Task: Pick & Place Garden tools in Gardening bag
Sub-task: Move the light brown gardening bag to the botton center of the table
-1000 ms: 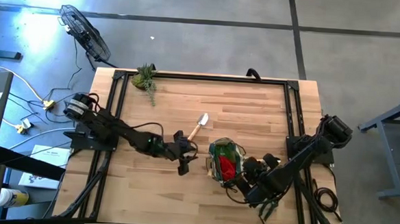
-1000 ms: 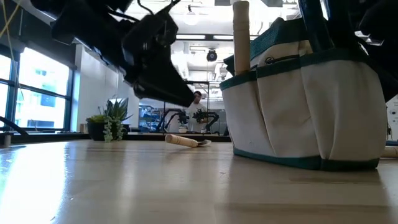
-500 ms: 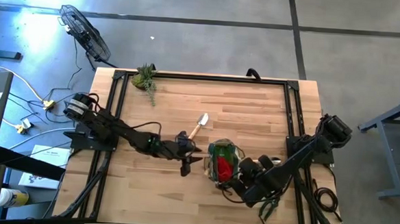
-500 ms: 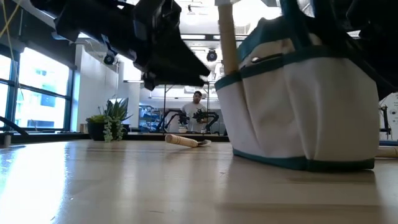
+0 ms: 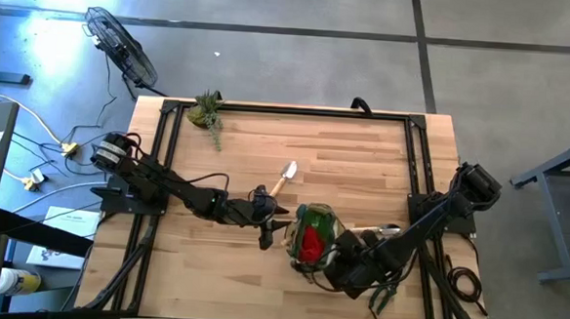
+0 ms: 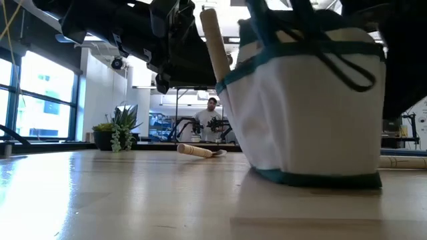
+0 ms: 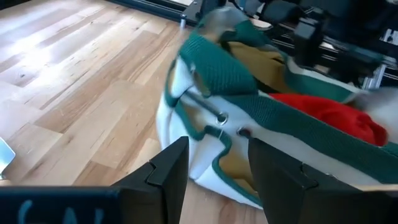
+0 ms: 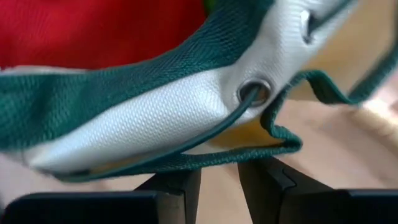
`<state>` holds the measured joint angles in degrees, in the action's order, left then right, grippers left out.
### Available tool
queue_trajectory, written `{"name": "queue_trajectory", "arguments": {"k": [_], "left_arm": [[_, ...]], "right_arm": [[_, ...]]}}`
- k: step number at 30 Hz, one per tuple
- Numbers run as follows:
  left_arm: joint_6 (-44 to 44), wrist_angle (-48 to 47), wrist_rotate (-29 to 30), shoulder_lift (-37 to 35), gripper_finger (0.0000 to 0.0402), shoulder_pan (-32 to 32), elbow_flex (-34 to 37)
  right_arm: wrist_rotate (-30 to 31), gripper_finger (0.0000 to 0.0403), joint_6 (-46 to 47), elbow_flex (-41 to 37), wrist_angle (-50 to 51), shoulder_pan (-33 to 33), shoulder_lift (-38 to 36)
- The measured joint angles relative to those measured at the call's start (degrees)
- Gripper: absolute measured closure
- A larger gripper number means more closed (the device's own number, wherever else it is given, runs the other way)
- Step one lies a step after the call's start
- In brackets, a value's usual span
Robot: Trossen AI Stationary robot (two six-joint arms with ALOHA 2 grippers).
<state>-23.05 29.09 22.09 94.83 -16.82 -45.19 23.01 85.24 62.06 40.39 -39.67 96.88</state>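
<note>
Right gripper [image 8: 217, 180] first: its two dark fingers stand a narrow gap apart with the green-trimmed rim of the white-and-green fabric gardening bag [image 5: 312, 241] right at that gap; I judge a pinch on the rim, though contact is hard to confirm. Just beyond, a red fabric piece [image 8: 93, 31] fills the bag's mouth. Left gripper [image 7: 214, 165] hovers spread and empty, the bag's near wall directly ahead of its tips. Off to its side, well apart, a wooden-handled metal trowel [image 5: 282, 179] lies on the wooden table [image 5: 363, 154]. A wooden handle [image 6: 215, 40] stands in a pocket. Step in hand: turning and shifting the bag. Next, I'd say, the left arm must swing to that trowel.
</note>
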Motion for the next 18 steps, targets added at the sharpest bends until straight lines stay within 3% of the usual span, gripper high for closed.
{"name": "queue_trajectory", "arguments": {"k": [6, 14, 18], "left_arm": [[0.0, -0.3, 0.1, 0.0, 0.0240, 0.0, 0.0], [0.3, -3.3, 0.7, 0.0, 0.0240, 0.0, 0.0], [0.2, -8.0, -0.2, 0.0, 0.0240, 0.0, 0.0]], "right_arm": [[-5.9, 0.0309, -0.6, 0.0, -7.1, -0.8, 0.0], [-6.5, 0.0309, -7.1, 0.0, -17.6, -1.8, 0.0], [-9.5, 0.0310, -10.8, 0.0, -19.9, -1.9, 0.0]]}}
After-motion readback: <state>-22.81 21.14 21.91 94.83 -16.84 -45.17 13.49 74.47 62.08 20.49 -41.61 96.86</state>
